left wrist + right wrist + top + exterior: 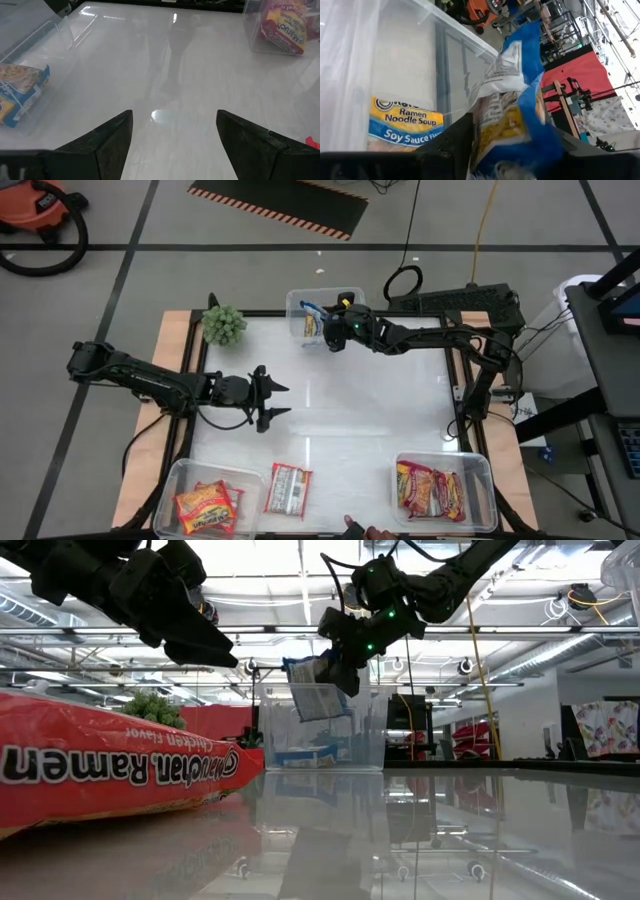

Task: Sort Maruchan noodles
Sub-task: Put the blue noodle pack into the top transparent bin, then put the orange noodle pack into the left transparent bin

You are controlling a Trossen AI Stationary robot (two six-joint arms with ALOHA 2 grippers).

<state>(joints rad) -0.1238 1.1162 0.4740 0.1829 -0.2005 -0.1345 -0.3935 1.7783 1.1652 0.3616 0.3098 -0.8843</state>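
Note:
My right gripper is over the clear far tub and is shut on a blue-and-white noodle packet. A second blue packet, marked soy sauce, lies on that tub's floor. My left gripper hovers open above the bare middle of the table and touches nothing; its fingers frame the white tabletop. A red-and-white packet lies flat near the table's near edge. Orange-yellow packets fill the near left tub, and red ones the near right tub. My right gripper pinches the blue-and-white packet by its upper end between the two fingers, coming from the table's right and slanting down. The packet is lifted clear and hangs tilted below the fingers at the far tub's open top.
A green bushy plant stands at the far left corner beside the far tub. A person's hand shows at the near edge. In the low view the loose red packet fills the near left. The table's middle is bare.

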